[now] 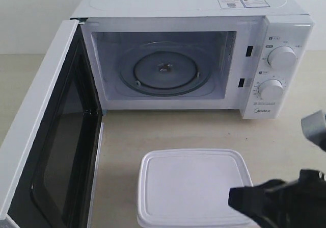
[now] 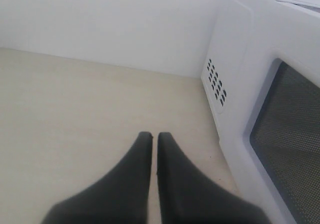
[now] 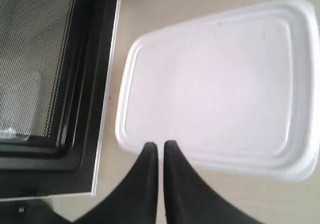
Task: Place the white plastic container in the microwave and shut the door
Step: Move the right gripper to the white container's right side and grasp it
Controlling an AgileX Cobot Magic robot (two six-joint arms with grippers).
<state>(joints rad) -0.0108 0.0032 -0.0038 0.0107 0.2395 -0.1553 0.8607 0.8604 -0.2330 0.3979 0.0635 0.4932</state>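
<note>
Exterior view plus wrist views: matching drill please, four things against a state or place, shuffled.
1 door
2 white plastic container
3 turntable
4 right hand

A shut, holding nothing
B swung open
C on the table, lid on
D inside the microwave, nothing on it

Pairs: 1-B, 2-C, 3-D, 4-A.

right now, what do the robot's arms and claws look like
Left claw and right claw each have two matte black fingers tapering from broad bases to narrow tips. The right arm is black with a grey part; no markings visible.
</note>
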